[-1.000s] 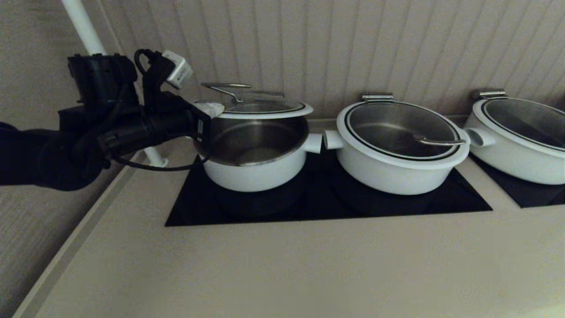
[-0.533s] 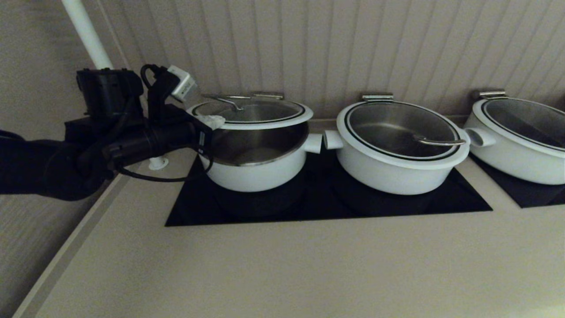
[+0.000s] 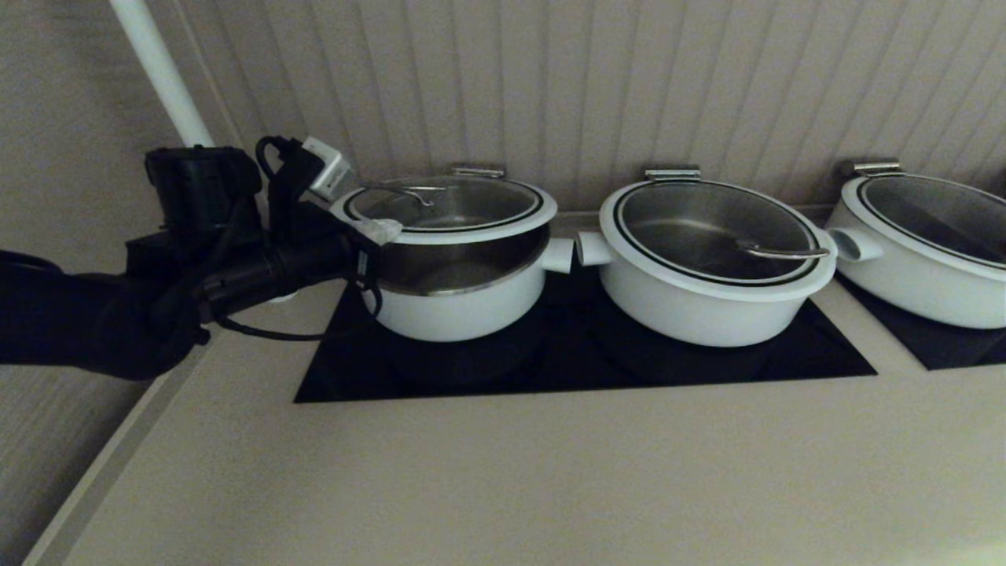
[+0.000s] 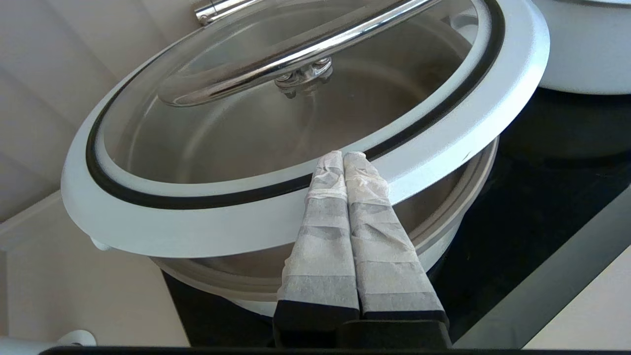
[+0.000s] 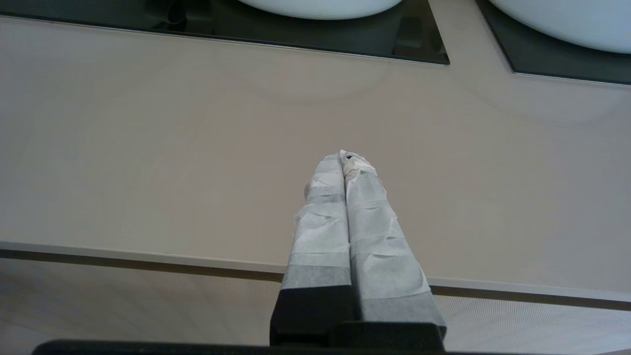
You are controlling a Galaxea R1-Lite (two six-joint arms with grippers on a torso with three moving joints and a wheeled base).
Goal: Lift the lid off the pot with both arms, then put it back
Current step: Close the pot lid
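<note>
I judge I'm on the put-back step: my left gripper (image 4: 343,157), fingers pressed together with no gap, presses on the white rim of the round glass lid (image 3: 448,206) from above. The lid sits tilted, just above the round white straight-sided pot (image 3: 464,295) on the black cooktop (image 3: 581,362), its arched steel handle (image 4: 296,54) bright. Next I'd need a gentle lowering until the rim seats evenly. My right gripper (image 5: 345,160), closed on nothing, hangs over the beige counter (image 5: 148,148).

head: high, forward-down | wrists: close | shared: cooktop (image 3: 581,362), perhaps
</note>
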